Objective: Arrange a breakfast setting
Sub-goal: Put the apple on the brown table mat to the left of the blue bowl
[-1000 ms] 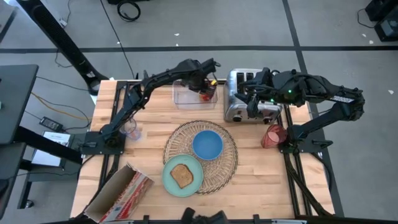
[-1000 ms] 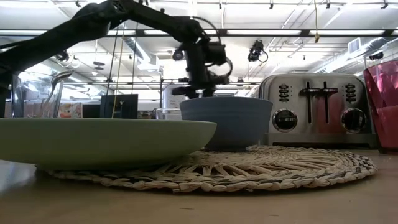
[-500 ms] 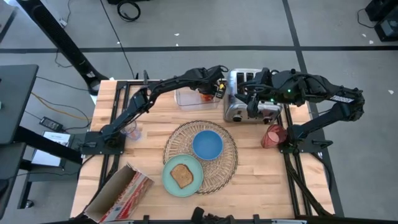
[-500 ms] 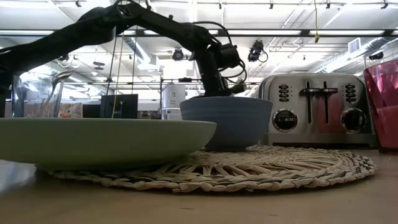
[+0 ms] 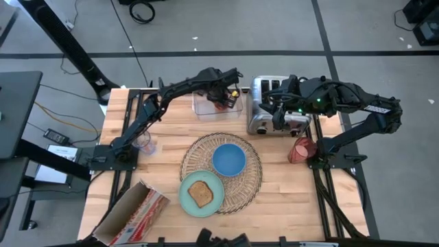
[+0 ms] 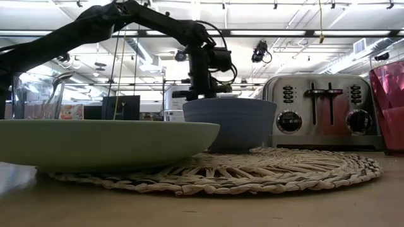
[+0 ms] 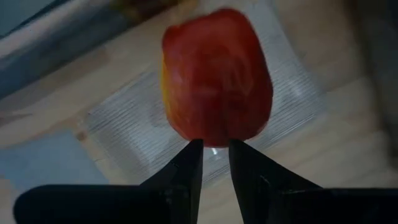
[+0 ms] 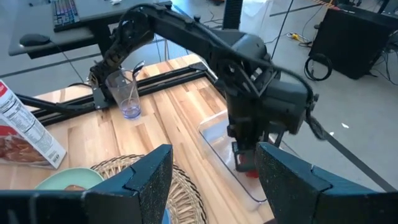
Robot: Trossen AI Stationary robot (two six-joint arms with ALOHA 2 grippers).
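My left gripper (image 5: 221, 101) points down into the clear bin (image 5: 206, 105) at the table's far side, its fingers nearly shut at a red apple (image 7: 216, 74), which also shows under it in the right wrist view (image 8: 247, 167). My right gripper (image 8: 211, 186) is open and empty above the chrome toaster (image 5: 271, 122). The blue bowl (image 5: 228, 159) stands on the round wicker placemat (image 5: 254, 182). The mint-green plate (image 5: 186, 199) with the toast slice (image 5: 201, 194) overlaps the mat's near left edge. The pink cup (image 5: 300, 149) stands right of the mat. I cannot make out the orange-handled utensil. My left gripper comes at the apple from above, pointing down. Its two fingertips (image 7: 194, 149) are at the apple's edge. Whether they have hold of any small part of it, and whether the apple is clear of the bin's floor, I cannot tell.
A clear glass (image 5: 143, 140) stands at the table's left edge by the left arm's base. A cereal box (image 5: 130, 213) lies at the near left corner. The toaster stands right beside the bin. Bare wood shows at the near right.
My left gripper has swung toward the toaster, tipping as it went, and then come back over the bin, where it points straight down again. My right arm has kept still.
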